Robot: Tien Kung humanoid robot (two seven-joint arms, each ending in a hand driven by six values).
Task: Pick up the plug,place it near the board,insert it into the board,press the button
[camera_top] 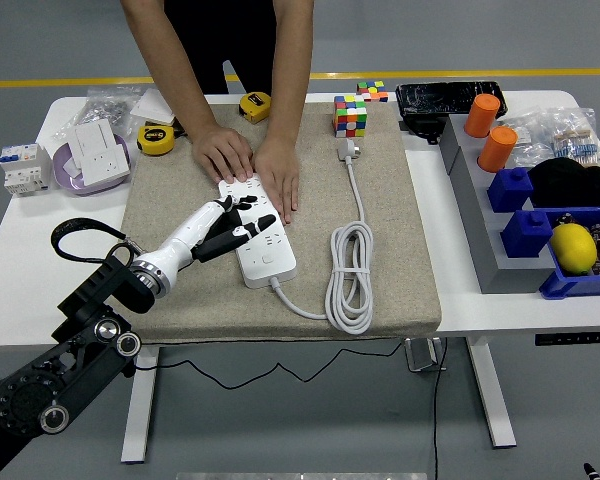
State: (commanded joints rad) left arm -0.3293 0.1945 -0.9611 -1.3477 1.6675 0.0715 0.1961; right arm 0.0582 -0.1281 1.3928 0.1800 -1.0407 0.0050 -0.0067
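- Left edge of the surface (20, 260): a white breaker unit (22, 167) and a socket block (98, 152) sit off the mat (180, 290), apart from the work and apparently spare.
- Left hand (228, 225): reaches in from the lower left, fingers spread and relaxed, gripping nothing. The fingertips lie over the middle of the board (260, 228), some of them touching it. Judged: positioned to press the board rather than to pick anything up.
- Board: a white power strip lying flat on the mat, long axis running away from the robot. Its button cannot be made out clearly.
- Person's hands (250, 165): both laid flat, palms down, on the far end of the board. Judged: this pins it so it does not slide under a push.
- Two tape measures (156, 139) lie at the mat's far-left edge, clear of the action.
- Cable (348, 280): runs from the board's near end into a loose coil to its right.
- Plug (347, 150): lies on the mat at the cable's far end, near the cube (350, 116), well apart from the board's sockets and not inserted. No hand is near it.
- Right side: a grey rack (470, 215) with orange cylinders (490, 130), blue blocks (525, 210) and a lemon (573, 247), untouched.
- Right hand: not in view.
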